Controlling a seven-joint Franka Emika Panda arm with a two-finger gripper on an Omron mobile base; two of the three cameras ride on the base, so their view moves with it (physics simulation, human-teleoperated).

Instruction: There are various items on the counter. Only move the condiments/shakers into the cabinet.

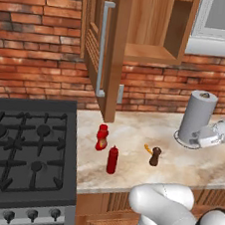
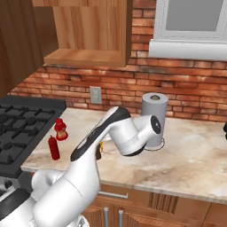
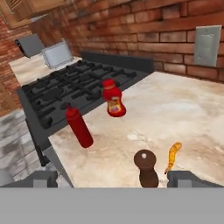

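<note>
Your gripper (image 3: 111, 181) hangs released, its jaws spread well away from the brown shaker (image 3: 146, 168). The curvy red squeeze bottle (image 1: 101, 137), slim red bottle (image 1: 112, 159) and shaker all stand on the counter (image 1: 188, 164). The open cabinet (image 1: 142, 50) holds nothing, so all three transfers remain, and you leave the orange carrot-like piece (image 3: 173, 156).

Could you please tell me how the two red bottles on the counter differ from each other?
The curvy red squeeze bottle is squat, bulges at its base and carries a yellow label; the slim red cylindrical bottle is plain, straight-sided, with a pointed tip. The slim one stands nearer the counter's front edge. Both are upright.
</note>
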